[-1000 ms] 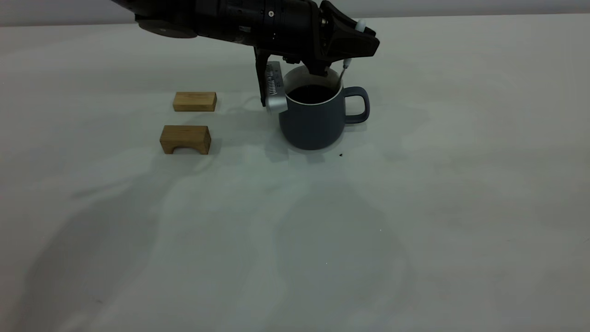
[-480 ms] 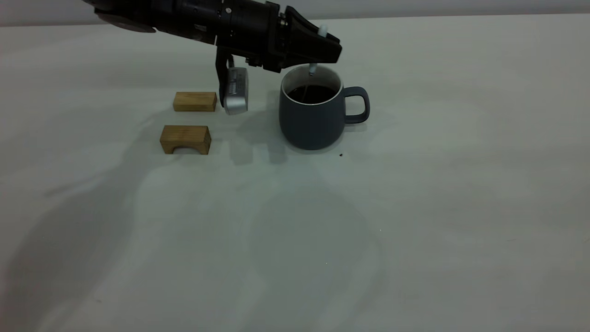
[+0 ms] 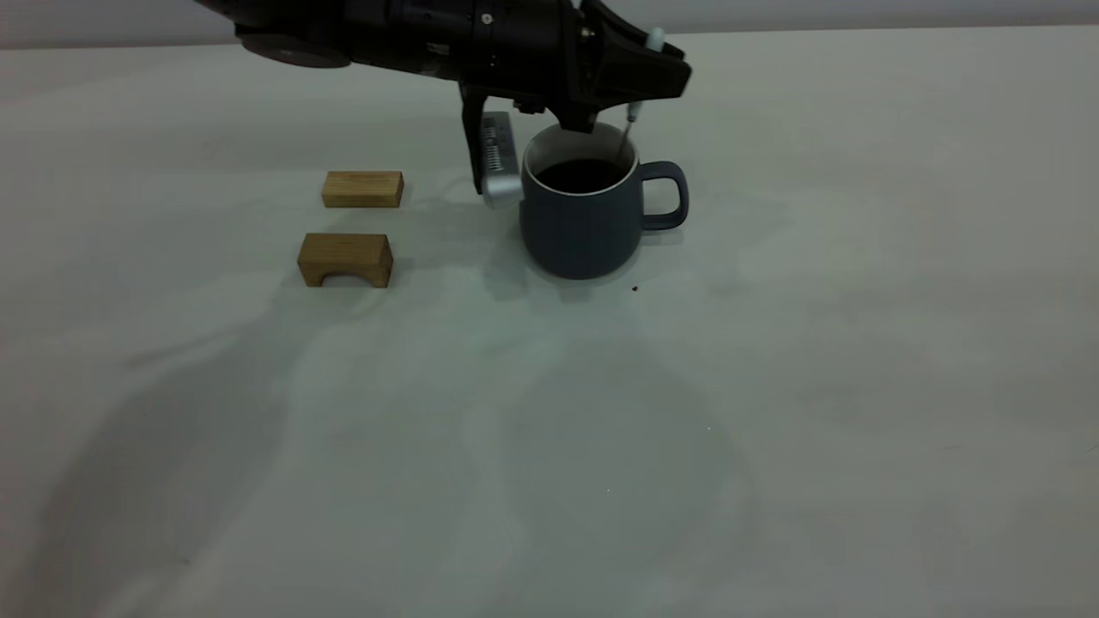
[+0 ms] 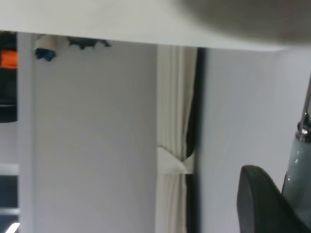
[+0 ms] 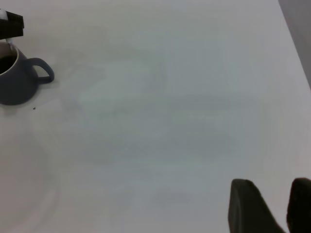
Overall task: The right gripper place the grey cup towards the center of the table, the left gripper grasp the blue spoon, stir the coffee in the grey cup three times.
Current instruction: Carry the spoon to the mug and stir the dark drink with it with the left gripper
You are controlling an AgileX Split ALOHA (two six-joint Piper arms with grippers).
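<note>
A rounded slate-grey cup [image 3: 584, 219] with a loop handle and an off-white inside is seen standing upright near the middle of the table [image 3: 773, 386], its handle turned toward the right arm's side. It is filled only partway, well below the rim, with dark, nearly black coffee [image 3: 582, 175]. The left gripper [image 3: 635, 86] is held over the cup's rim and is closed on the pale-blue handle of the blue spoon [image 3: 634, 110]; the spoon's thin metal neck is angled down inside the cup by the wall nearest the handle. Two small wooden blocks [image 3: 361, 189], one flat and one arched, are set apart from the cup on the left arm's side. A tiny dark speck [image 3: 634, 288] is seen on the table just in front of the cup. The table is a wide, matte, off-white surface. The right gripper [image 5: 272, 206] is held well away from the cup, its two dark fingers parted with nothing between them.
</note>
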